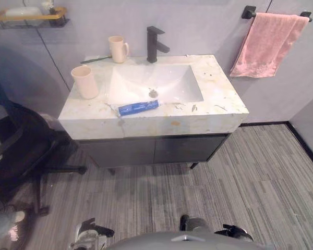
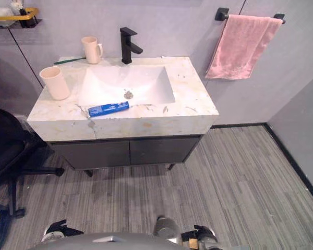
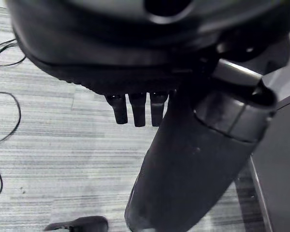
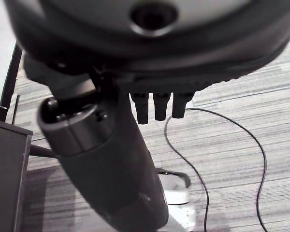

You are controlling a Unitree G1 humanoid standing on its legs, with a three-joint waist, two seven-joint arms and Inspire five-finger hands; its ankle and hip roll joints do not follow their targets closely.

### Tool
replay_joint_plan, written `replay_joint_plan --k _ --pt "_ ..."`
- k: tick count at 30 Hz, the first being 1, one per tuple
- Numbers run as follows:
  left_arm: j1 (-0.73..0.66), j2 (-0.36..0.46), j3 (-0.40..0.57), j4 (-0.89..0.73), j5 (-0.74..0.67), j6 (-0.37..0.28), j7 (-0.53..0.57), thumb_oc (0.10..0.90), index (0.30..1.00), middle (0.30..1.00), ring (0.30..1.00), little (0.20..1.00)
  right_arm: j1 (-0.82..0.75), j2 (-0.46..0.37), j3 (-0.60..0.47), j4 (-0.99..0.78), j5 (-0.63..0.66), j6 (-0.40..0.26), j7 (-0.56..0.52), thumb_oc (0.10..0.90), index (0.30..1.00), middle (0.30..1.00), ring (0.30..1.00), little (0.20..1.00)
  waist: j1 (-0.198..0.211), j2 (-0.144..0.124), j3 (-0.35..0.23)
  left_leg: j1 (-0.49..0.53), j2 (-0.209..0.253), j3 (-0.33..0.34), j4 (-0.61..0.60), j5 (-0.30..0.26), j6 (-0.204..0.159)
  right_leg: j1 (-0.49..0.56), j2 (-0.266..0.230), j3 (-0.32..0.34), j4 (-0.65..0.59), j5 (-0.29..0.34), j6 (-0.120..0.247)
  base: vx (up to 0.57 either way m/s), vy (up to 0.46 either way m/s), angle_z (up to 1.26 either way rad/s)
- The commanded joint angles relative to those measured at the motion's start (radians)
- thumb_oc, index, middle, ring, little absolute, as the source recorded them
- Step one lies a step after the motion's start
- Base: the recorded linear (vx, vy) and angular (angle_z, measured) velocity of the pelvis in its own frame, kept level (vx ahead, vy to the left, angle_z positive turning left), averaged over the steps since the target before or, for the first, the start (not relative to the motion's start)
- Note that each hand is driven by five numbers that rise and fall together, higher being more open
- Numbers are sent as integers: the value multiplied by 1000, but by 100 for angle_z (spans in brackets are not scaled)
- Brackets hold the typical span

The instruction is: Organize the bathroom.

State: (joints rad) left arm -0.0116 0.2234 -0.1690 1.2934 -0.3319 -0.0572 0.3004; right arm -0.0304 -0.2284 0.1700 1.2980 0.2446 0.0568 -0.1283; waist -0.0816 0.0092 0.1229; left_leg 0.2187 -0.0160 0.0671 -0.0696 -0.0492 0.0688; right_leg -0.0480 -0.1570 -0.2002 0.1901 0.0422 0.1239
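Toothpaste, a flat blue tube (image 1: 138,108), lies on the marble vanity top (image 1: 219,99) at the white basin's front rim. Left hand (image 3: 137,108) and right hand (image 4: 157,105) hang low, straight dark fingers relaxed, empty. 2 smooth cream cups (image 1: 85,81) stand left.

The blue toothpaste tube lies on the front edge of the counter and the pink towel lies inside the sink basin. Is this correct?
Not quite. The blue toothpaste tube does lie on the counter's front edge, but the pink towel hangs from the wall bar right of the sink basin, as the left eye view shows.
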Motion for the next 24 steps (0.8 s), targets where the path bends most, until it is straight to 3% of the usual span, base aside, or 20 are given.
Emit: replay_joint_plan --k 1,3,7,9,10,13,15,16,17,18,20,21,22,24 --pt "-86 2 33 0 -27 -68 33 800 900 900 900 900 -48 22 24 9 0 -23 0 800 900 900 900 900 16 -41 -30 -2 -20 79 7 -56 -28 17 25 7 -159 60 -15 12 -58 -40" --pt "-81 4 52 1 -48 -86 31 800 900 900 900 900 -48 25 26 9 7 -20 -3 800 900 900 900 900 17 -44 -37 -1 -17 90 3 -54 -30 22 35 12 -175 60 -15 28 -51 -35" --pt "-72 9 80 -36 -102 -191 37 800 900 900 900 900 -34 23 18 3 3 -8 -4 800 900 900 900 900 14 -42 -46 -3 -20 90 3 -50 -28 45 60 38 -204 55 -28 40 -31 -24" --pt "-71 13 88 -114 -75 -227 71 800 900 900 900 900 -26 17 13 -8 -3 2 -4 800 900 900 900 900 16 -41 -48 -12 -21 88 15 -49 -30 50 66 48 -212 54 -32 17 -4 -10" --pt "-73 24 83 -230 -35 -234 150 800 900 900 900 900 -20 9 9 -19 1 10 -7 800 900 900 900 900 23 -38 -47 -27 -23 83 28 -48 -32 57 70 57 -220 52 -36 -9 11 -9" --pt "-87 56 96 -446 -21 -231 320 800 900 900 900 900 -11 -6 -6 -39 5 20 -9 800 900 900 900 900 42 -35 -42 -54 -27 68 54 -46 -33 66 71 61 -228 50 -41 -56 2 -1" --pt "-90 84 122 -587 81 -215 500 800 900 900 900 900 -9 -6 -17 -41 21 22 -14 800 900 900 900 900 57 -38 -40 -67 -27 57 70 -47 -34 71 71 58 -230 48 -45 -42 -44 1" --pt "-95 120 139 -694 215 -215 626 800 900 900 900 900 -9 1 -15 -42 36 19 -21 800 900 900 900 900 66 -43 -41 -74 -27 48 74 -45 -35 75 73 58 -231 46 -48 -32 -67 1" --pt "-102 155 149 -793 265 -166 665 800 900 900 900 900 -8 5 -13 -43 49 18 -26 800 900 900 900 900 74 -45 -42 -77 -28 42 73 -43 -35 79 76 56 -233 43 -51 -29 -65 2" --pt "-99 164 153 -827 319 -166 689 800 900 900 900 900 -7 8 -12 -43 55 18 -28 800 900 900 900 900 75 -48 -42 -77 -28 39 74 -43 -36 82 77 55 -234 42 -51 -22 -58 4" --pt "-107 240 159 -1044 464 -101 704 800 900 900 900 900 -4 10 -14 -41 64 10 -26 800 900 900 900 900 85 -51 -47 -83 -25 33 72 -41 -36 88 83 53 -239 38 -56 -29 -55 17" --pt "-110 250 158 -1064 469 -102 700 800 900 900 900 900 -3 10 -14 -40 64 8 -26 800 900 900 900 900 86 -51 -48 -83 -25 32 71 -40 -37 88 84 53 -239 38 -56 -29 -42 22" --pt "-118 274 159 -1124 490 -112 676 800 900 900 900 900 -2 11 -14 -38 63 3 -24 800 900 900 900 900 89 -50 -49 -84 -25 31 71 -40 -37 90 85 52 -240 37 -57 -27 -37 13" --pt "-162 351 165 -1326 542 -45 567 800 900 900 900 900 1 9 -8 -25 65 -13 -18 800 900 900 900 900 89 -49 -53 -84 -22 32 66 -38 -38 95 88 47 -246 35 -54 -43 -63 10"
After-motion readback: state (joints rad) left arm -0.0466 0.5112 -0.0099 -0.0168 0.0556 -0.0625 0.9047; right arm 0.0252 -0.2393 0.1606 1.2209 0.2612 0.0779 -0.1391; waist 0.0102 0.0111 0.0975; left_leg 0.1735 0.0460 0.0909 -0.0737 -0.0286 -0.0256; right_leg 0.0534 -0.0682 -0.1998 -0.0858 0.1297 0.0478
